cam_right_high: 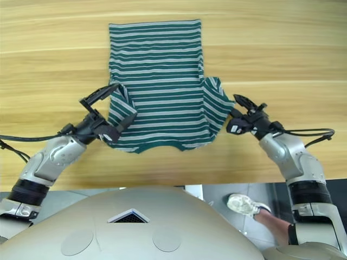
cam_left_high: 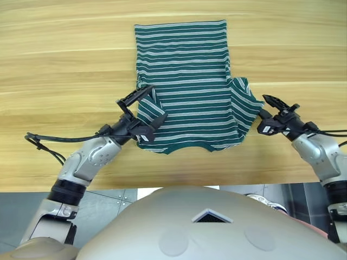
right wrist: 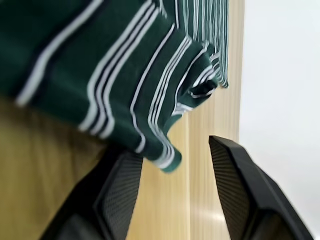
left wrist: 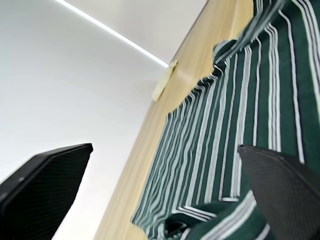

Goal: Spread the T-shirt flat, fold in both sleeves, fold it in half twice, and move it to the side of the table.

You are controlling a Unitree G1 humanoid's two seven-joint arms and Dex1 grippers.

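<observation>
The T-shirt (cam_left_high: 187, 81) lies on the table (cam_left_high: 54, 65), its long axis running away from the robot, hem far and shoulders near. The left gripper (cam_left_high: 145, 111) is spread wide at its left shoulder; the right gripper (cam_left_high: 269, 107) is parted beside the right sleeve, and neither clamps cloth

Wide table (cam_left_high: 65, 59) surface, seemingly flat, flanks T-shirt (cam_left_high: 187, 81).

The left gripper (left wrist: 165, 147) has its two black fingers (left wrist: 45, 180) spread wide apart. One is over a pale background, the other over the green striped T-shirt (left wrist: 235, 125), possibly touching it. The shirt lies on the wooden table (left wrist: 200, 45), bunched into a fold near the closer finger. A small cream-coloured fitting (left wrist: 162, 82) sits on the table's edge, and a bright line (left wrist: 110, 30) crosses the background.
</observation>
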